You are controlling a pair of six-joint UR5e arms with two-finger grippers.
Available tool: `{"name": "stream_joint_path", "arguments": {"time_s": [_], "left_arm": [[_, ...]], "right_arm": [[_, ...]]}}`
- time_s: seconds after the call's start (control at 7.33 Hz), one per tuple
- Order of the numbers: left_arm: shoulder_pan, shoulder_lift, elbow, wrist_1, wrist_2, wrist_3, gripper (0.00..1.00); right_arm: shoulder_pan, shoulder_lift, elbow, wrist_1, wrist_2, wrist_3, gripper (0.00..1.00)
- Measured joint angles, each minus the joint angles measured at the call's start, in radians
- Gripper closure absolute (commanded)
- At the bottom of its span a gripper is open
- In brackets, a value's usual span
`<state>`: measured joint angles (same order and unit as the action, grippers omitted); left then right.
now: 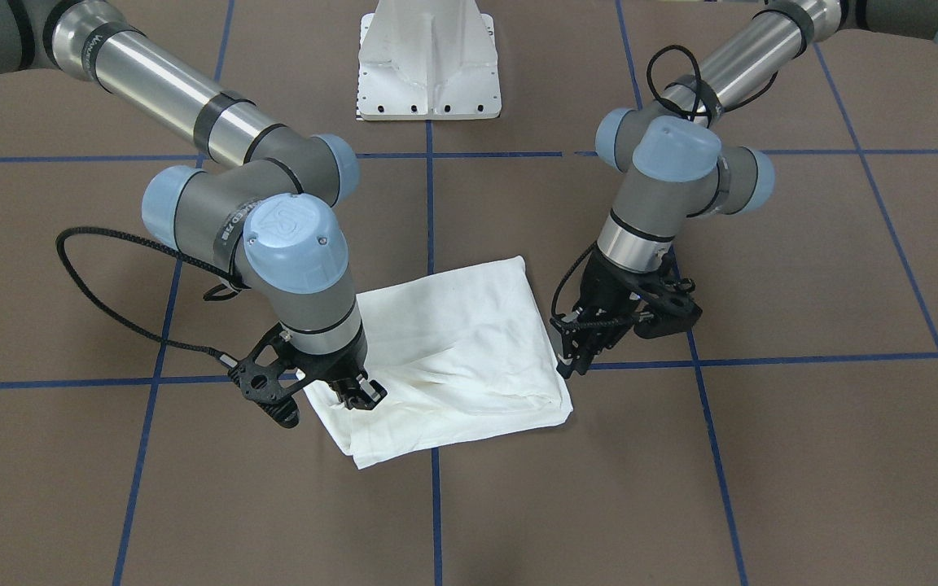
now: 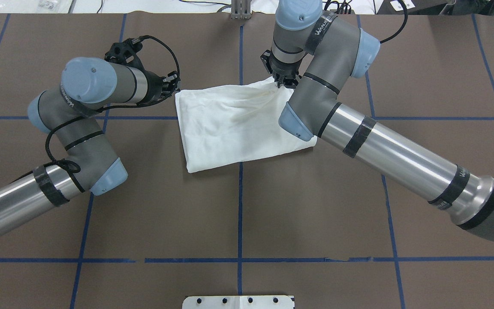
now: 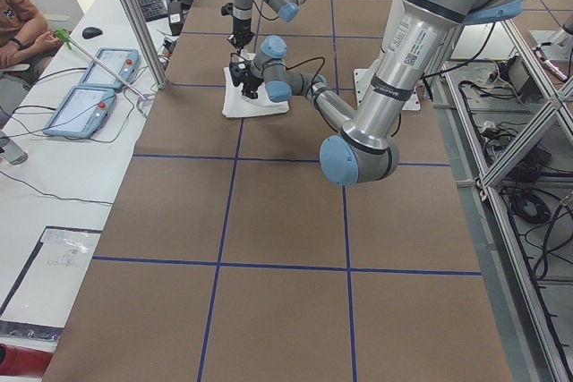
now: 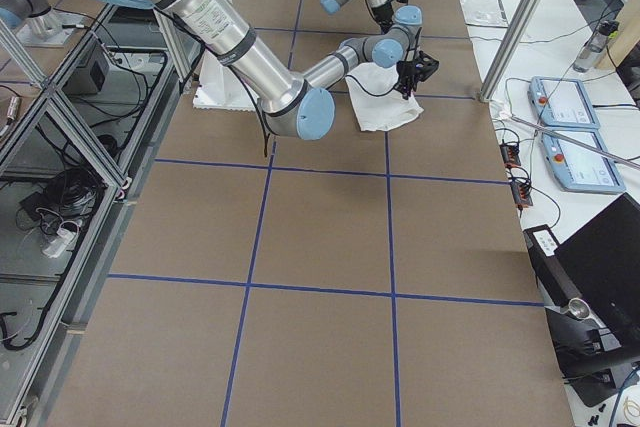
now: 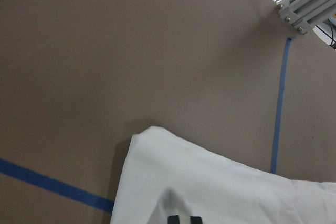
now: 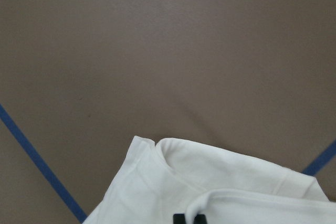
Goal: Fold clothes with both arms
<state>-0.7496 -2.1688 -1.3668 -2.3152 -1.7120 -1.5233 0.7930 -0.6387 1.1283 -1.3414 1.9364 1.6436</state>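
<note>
Where one folded T-shirt (image 1: 461,342) lies, the left gripper (image 1: 573,362) and right gripper (image 1: 359,396) each pinch a corner.

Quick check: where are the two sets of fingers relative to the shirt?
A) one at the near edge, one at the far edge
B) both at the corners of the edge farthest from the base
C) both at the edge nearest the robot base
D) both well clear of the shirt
B: in the overhead view the left gripper and the right gripper sit at the two corners of the T-shirt on the side away from the white base.
</note>
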Motion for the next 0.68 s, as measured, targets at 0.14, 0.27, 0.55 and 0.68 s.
{"name": "stream_joint_path", "arguments": {"time_s": [0.14, 0.27, 0.55, 0.68], "left_arm": [[-0.024, -0.011, 0.042, -0.027, -0.011, 0.030, 0.00], [-0.040, -0.015, 0.057, -0.044, -0.035, 0.045, 0.00], [-0.072, -0.012, 0.059, -0.064, -0.104, 0.094, 0.00], [-0.101, 0.011, 0.039, -0.063, -0.176, 0.169, 0.00]], "right_arm": [[0.038, 0.005, -0.038, 0.024, 0.008, -0.116, 0.00], [0.084, 0.006, -0.063, 0.033, 0.028, -0.223, 0.00], [0.162, -0.014, -0.088, 0.034, 0.086, -0.383, 0.00], [0.193, -0.062, -0.066, 0.032, 0.112, -0.460, 0.00]]}}
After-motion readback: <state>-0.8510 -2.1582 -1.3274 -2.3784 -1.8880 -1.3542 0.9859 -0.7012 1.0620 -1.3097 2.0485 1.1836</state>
